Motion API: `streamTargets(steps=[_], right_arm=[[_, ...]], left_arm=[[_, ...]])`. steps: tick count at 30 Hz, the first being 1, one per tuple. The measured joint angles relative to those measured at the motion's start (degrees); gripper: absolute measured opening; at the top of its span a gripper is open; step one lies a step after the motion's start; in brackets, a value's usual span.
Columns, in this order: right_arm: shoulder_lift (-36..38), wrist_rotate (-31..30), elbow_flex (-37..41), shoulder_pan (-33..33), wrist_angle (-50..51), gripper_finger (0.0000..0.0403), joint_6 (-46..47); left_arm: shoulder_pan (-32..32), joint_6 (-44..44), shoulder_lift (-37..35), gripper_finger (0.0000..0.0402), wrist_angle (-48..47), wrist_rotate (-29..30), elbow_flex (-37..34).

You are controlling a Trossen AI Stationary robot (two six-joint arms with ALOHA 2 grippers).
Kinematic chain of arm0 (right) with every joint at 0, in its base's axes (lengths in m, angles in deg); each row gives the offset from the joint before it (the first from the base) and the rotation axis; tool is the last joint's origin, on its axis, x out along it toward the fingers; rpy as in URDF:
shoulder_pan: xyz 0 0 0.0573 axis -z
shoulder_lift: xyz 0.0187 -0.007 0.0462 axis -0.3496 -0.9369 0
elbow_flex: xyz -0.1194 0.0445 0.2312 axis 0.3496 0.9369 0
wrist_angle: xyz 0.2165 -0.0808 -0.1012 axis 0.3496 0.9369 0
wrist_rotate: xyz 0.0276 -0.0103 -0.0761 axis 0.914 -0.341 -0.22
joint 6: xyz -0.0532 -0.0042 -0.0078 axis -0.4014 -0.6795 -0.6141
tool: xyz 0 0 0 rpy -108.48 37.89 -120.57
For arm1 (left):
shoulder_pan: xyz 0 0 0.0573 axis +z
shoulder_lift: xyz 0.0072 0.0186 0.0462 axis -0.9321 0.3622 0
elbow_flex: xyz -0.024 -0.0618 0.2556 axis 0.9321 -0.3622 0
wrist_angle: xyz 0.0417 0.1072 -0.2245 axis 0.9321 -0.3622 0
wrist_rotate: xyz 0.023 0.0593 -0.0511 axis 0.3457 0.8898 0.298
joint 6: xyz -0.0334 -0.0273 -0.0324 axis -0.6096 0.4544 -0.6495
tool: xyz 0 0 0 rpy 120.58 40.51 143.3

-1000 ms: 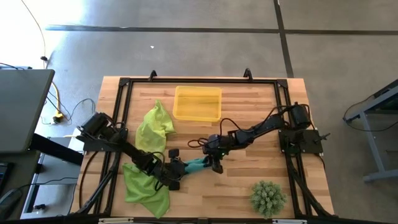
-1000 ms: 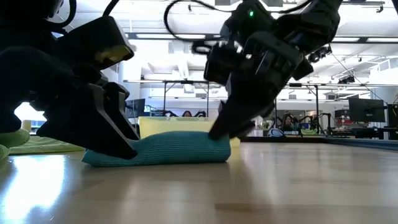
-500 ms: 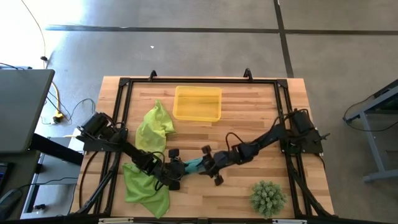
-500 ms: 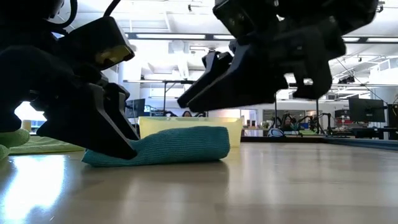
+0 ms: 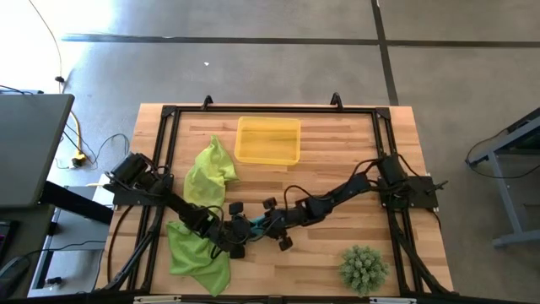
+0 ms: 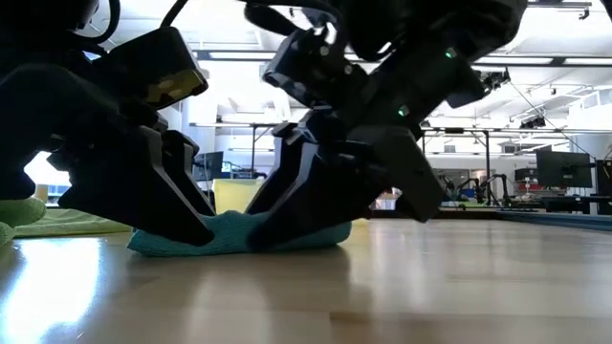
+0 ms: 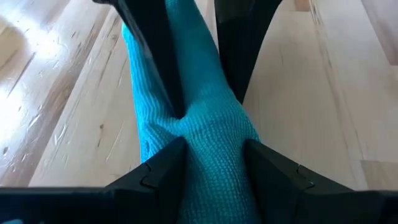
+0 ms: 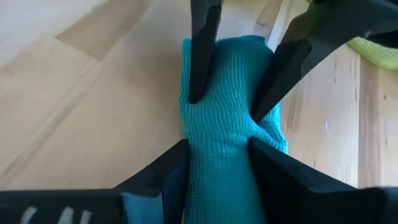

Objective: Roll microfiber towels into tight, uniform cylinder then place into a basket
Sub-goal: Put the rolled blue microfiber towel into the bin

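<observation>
Teal towel (image 5: pixel 256 226) lies rolled on the table's near middle, your left gripper (image 5: pixel 237 230) clamping it and right gripper (image 5: pixel 274 224) part open around it; two green towels (image 5: pixel 208 172) unrolled, basket (image 5: pixel 268 140) empty.

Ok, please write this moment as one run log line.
left hand: shut on teal towel | right hand: part open around teal towel | basket: empty

A teal knit-textured microfiber towel (image 8: pixel 227 106) lies on the pale, striped-grain wooden worktop (image 5: pixel 337 152). Two lime-green cloths (image 5: pixel 209 173) lie near a translucent yellow plastic tray (image 5: pixel 268 140). The spiky ball-shaped plant (image 5: pixel 364 268) is dull green. Both pincers are black.
</observation>
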Motion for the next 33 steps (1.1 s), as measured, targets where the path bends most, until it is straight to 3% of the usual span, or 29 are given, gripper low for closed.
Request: streamTargets(steps=[10, 19, 23, 33], right_arm=[[-0.2, 0.8, -1.1, 1.2, 3.1, 0.0149, 7.3], [-0.2, 1.2, -1.1, 1.5, 5.7, 0.0057, 12.5], [-0.2, 1.9, -1.1, 1.5, 7.2, 0.0012, 13.6], [2.0, 2.7, -0.8, 3.6, 11.2, 0.0005, 11.4]], left_arm=[[-0.1, -0.2, 0.0, 0.0158, 0.5, 0.1, 0.3], [-1.8, 0.6, 0.3, 0.0158, -2.6, 2.7, 2.9], [-2.7, 0.5, 0.3, 0.0158, -6.8, 3.1, 5.0], [-4.5, -5.8, -3.1, 0.0158, -26.8, 1.7, 12.8]])
